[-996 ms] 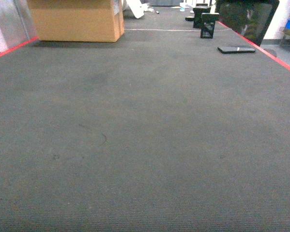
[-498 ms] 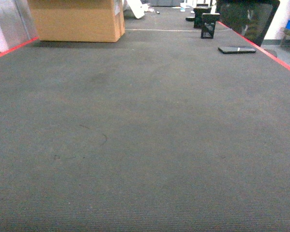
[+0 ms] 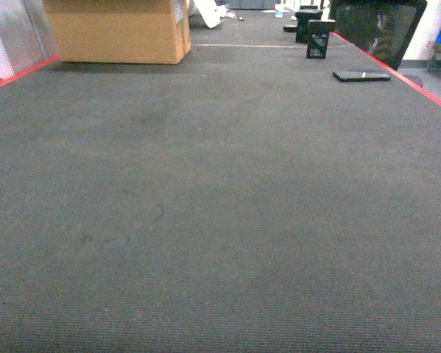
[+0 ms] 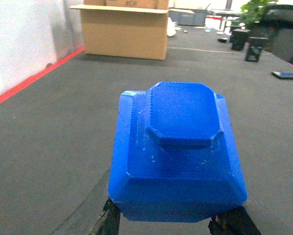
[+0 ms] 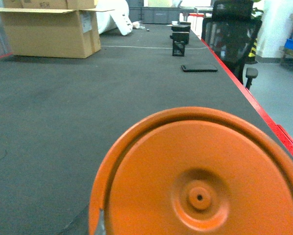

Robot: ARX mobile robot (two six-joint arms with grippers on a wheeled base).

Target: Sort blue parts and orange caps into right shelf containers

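While neither arm is caught by the head view, one blue part is seen filling the lower centre of the left wrist view, clamped by the left gripper, whose dark fingers show only at the bottom edge, cut off by the frame. One orange cap is seen filling the lower right of the right wrist view, round face toward the lens; the right gripper carrying it is hidden behind it, so its grip cannot be judged.

Across the head view, one cardboard box is found at the upper left of the grey carpet, two small black stands at the upper centre-right, one flat black slab beside the red border line, and one dark chair at the upper right (its top cropped). No crates can be made out.

Compared with a second ago, the far objects are set at the same place in the head view.
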